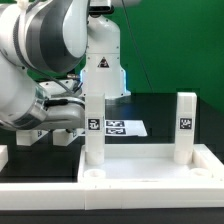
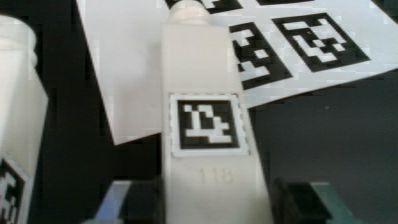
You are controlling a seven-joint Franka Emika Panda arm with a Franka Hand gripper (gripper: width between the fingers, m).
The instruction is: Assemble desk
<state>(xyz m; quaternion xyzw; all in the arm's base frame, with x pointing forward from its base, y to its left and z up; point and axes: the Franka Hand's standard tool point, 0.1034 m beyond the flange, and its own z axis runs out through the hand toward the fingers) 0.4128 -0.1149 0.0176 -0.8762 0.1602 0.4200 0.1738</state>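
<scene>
Table (image 1: 165, 110): black and flat, it carries all that I work over.
Marker board (image 1: 122, 127): lies flat on this black top, tags facing up, toward the back.
Tabletop panel (image 1: 150, 178): white, lies flat in front of that board, rim upward.

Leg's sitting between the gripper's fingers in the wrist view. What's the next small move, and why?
Probably release the leg from the gripper. The wrist view shows its fingers on either side of the leg and closed on it, so opening them would let it go.
</scene>
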